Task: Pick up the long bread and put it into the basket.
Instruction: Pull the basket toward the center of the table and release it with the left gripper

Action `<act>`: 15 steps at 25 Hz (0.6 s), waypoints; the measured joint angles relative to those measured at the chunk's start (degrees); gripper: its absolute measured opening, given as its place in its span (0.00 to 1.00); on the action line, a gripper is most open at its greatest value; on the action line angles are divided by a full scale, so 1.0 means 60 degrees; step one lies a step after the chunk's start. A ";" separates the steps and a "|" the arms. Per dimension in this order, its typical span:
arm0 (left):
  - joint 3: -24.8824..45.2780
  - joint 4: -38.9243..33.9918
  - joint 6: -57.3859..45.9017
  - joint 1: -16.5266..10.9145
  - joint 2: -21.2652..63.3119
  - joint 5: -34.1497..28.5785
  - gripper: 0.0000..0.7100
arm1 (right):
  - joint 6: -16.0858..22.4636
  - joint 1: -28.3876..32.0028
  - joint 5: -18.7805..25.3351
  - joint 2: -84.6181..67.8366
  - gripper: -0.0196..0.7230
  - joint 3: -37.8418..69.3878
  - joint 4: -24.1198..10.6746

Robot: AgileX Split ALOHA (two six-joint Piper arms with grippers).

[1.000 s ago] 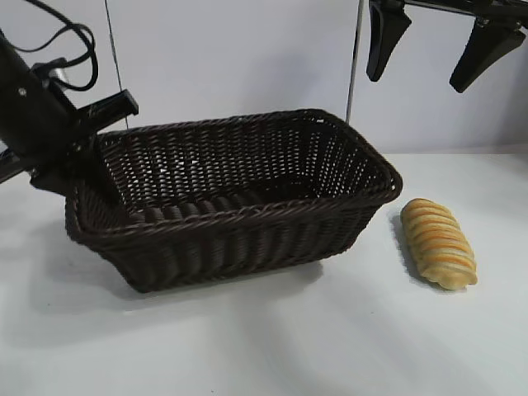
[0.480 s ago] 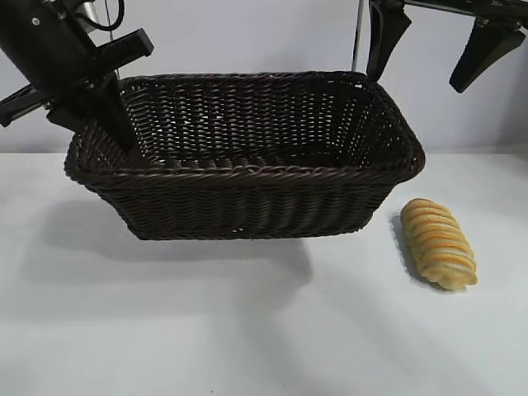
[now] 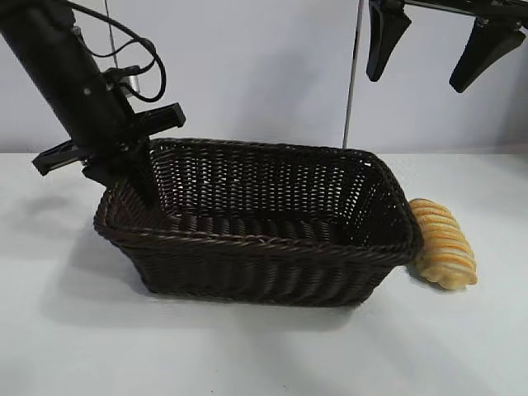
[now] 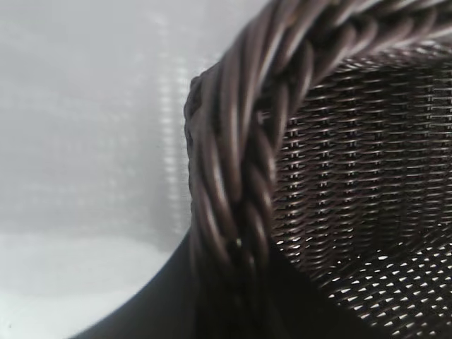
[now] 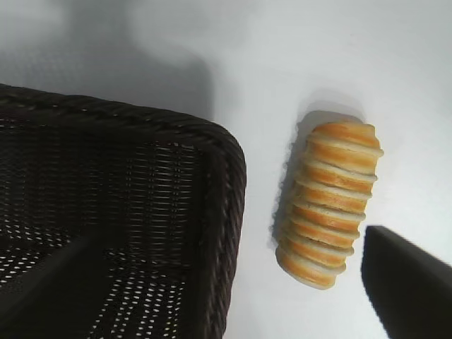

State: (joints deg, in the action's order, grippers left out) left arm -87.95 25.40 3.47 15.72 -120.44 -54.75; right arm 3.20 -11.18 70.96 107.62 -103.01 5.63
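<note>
White desk (image 3: pixel 247 355) carries everything, and nothing of the task proper is finished. Largest on it is the basket (image 3: pixel 272 264), dark woven wicker, sitting near the centre with its interior empty as far as the exterior and wrist views show.

Next in size is the left arm, reaching down from about 10 o'clock. Its gripper (image 3: pixel 142 183) is clamped narrowly on the basket's braided rim at the 9 o'clock end; the left wrist view is filled with that rim (image 4: pixel 240 183) right up against the camera. So this arm is handling the basket, not the loaf.

High at 1 o'clock hangs the right gripper (image 3: pixel 437 45), its jaws spread wide and holding nothing, well above the desk. One dark finger (image 5: pixel 409 282) shows at the edge of its own view, beside but clear of the loaf.

Smallest is the bread (image 3: pixel 444 243), a ridged golden loaf lying on the desk at 3 o'clock of the basket, just beside the basket's corner and partly hidden behind it in the exterior view. The right wrist view shows a narrow strip of desk between loaf (image 5: pixel 328 201) and rim (image 5: pixel 229 183).

Left to do, in my judgement, is everything: descend, grasp the bread, lift it over the rim, release it inside.
</note>
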 joint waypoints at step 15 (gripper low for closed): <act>-0.0011 -0.0496 -0.0750 0.0000 0.0795 -0.0287 0.93 | 0.0000 0.0000 0.0000 0.0000 0.96 0.0000 0.0000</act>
State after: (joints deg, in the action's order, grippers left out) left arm -88.01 22.42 -1.02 15.72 -115.67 -56.47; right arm 3.20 -11.18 70.96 107.62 -103.01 5.63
